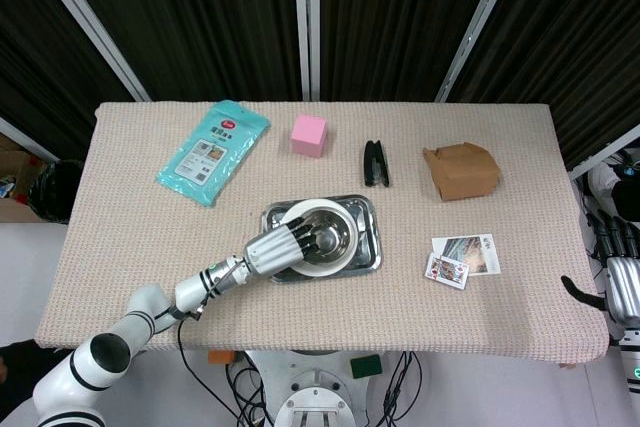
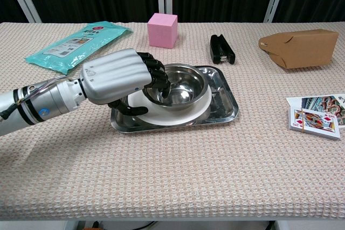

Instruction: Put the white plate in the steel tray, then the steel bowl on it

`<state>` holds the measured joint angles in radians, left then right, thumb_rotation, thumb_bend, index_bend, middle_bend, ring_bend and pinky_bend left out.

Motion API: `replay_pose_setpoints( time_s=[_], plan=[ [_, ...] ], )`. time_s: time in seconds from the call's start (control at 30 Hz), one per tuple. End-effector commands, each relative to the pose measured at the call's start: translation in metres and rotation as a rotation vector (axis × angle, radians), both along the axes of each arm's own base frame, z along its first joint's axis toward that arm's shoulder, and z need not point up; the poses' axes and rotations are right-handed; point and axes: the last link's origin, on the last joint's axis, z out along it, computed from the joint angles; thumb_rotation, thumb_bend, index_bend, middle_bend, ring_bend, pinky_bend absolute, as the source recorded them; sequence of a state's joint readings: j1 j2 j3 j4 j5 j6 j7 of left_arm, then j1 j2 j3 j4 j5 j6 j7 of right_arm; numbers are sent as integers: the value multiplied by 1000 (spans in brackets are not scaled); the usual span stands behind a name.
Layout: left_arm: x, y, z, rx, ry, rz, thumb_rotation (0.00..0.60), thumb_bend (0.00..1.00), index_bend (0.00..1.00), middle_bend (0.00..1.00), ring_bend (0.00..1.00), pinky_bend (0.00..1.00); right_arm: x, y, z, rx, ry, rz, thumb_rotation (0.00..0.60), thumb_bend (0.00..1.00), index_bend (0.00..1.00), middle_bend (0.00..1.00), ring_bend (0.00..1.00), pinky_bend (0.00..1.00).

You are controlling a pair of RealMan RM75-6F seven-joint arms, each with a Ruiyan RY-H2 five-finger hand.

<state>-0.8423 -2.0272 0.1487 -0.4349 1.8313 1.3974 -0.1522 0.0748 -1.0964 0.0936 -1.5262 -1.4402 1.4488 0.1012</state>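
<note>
The left hand hangs over the bowl's left rim, fingers curled just inside it and thumb below; whether it grips the rim or has just let go, I cannot tell. The bowl sits on the plate, which lies in the tray at mid-table, so both placements look done. The right hand waits off the table's right edge, its fingers unclear.

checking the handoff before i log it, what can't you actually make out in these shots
- Whether the left hand holds the steel bowl or only rests on its rim: chest view, knuckles hide the contact.
- White plate left part: hidden by that hand and the bowl.
- Right hand: head view, cut off by the frame edge, fingers unclear.
- Print on the teal packet: too small to read.
</note>
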Motion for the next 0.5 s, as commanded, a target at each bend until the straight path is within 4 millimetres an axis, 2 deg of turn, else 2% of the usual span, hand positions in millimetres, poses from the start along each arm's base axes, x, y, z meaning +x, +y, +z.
replay_pose_setpoints(
  time_s=[0.03, 0.37, 0.5],
  plan=[
    [-1, 2, 4, 14, -16, 11, 600, 150, 369, 388, 265, 319, 0, 0, -1, 4, 0, 0, 600, 176, 0, 0, 0, 0],
    [-12, 4, 27, 84, -43, 10, 600, 151, 355, 381, 264, 318, 2, 0, -2, 6, 1, 5, 600, 176, 0, 0, 0, 0],
    [-34, 1, 52, 148, -79, 56, 600, 150, 355, 377, 263, 314, 3, 0, -3, 10, -1, 9, 600, 176, 0, 0, 0, 0]
  ],
)
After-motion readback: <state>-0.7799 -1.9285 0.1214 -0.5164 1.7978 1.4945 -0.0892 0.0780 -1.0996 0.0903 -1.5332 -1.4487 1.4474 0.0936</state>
